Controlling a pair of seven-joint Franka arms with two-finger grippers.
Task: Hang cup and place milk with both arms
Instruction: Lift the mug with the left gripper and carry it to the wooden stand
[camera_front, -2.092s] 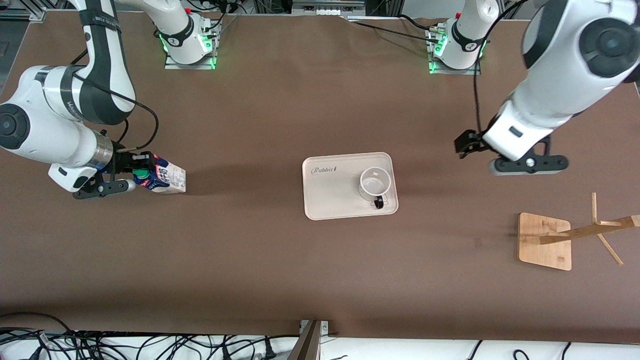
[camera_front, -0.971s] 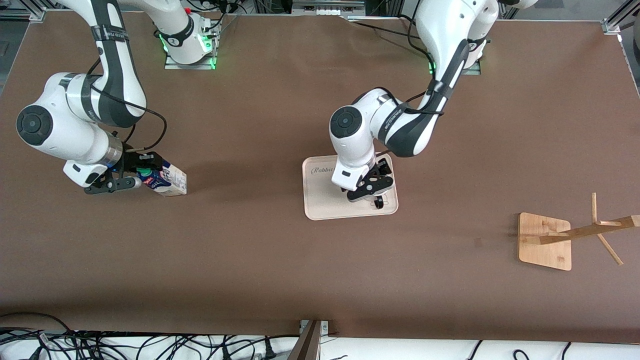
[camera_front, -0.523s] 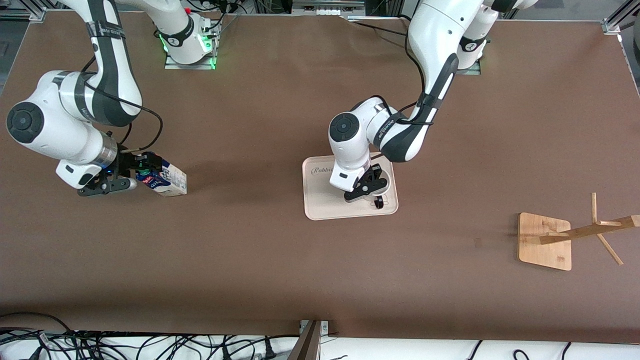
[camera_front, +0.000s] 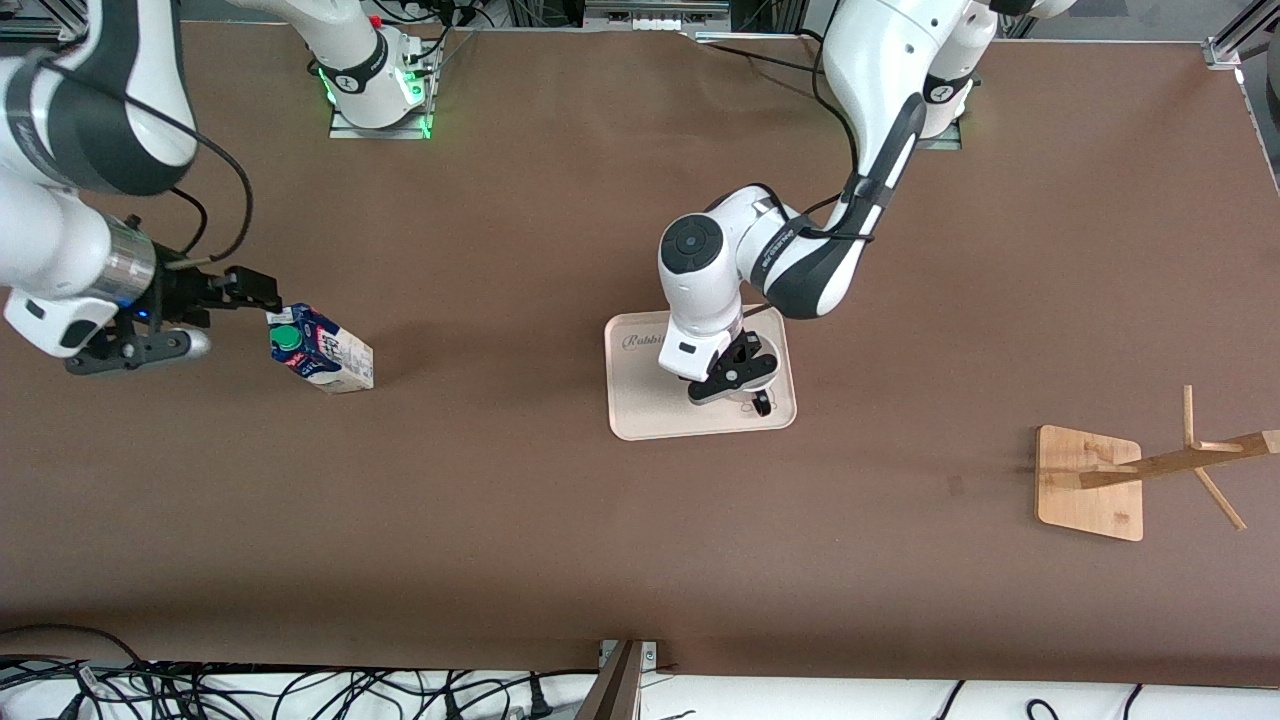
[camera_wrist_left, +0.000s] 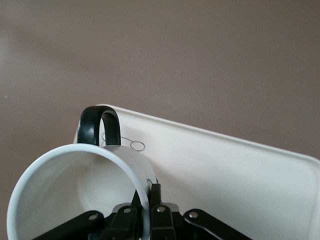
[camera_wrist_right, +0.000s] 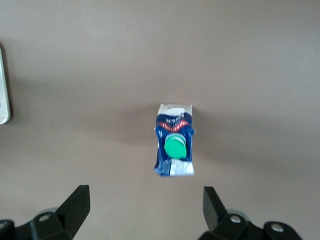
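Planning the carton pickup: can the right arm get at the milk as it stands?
Probably yes: the right gripper is open, lined up with the milk, which stands alone on the table.

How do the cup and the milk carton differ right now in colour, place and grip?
The cup is white with a black handle; the milk carton is blue and white with a green cap. The cup sits on the tray; the carton stands on the bare table. The left gripper pinches the cup's rim; the open right gripper holds nothing.
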